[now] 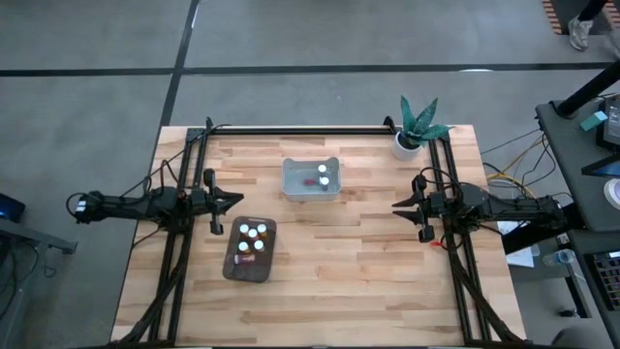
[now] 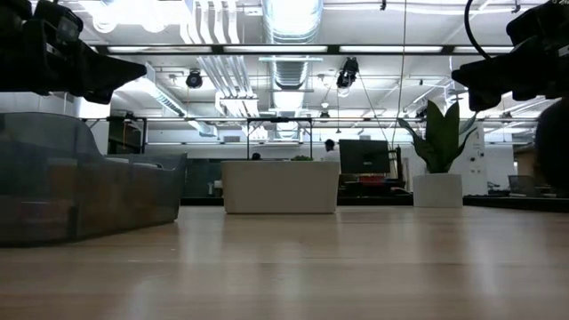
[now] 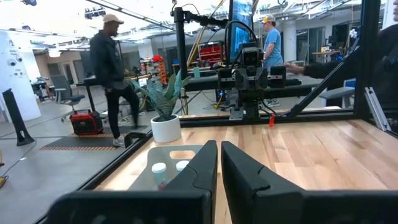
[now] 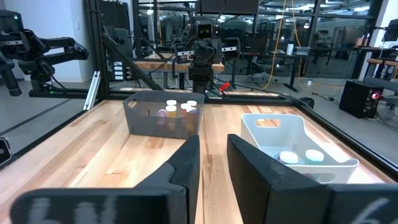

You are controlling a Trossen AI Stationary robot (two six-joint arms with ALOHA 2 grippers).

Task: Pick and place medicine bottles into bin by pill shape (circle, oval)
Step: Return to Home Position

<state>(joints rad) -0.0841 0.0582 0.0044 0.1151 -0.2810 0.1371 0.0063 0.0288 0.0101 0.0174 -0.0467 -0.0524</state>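
Observation:
Several tiny medicine bottles with white caps stand in a dark bin at the table's near left; they also show in the right wrist view. Two more bottles stand in a light bin at the table's middle, and their caps show in both wrist views. My left gripper hovers level just beyond the dark bin, shut and empty. My right gripper hovers level to the right of the light bin, its fingers a narrow gap apart and empty.
A white plant pot with a green plant stands at the far right corner. Black frame rails run along the table's far edge and down both sides. Bare wood lies between the bins and the near edge. People stand in the room beyond.

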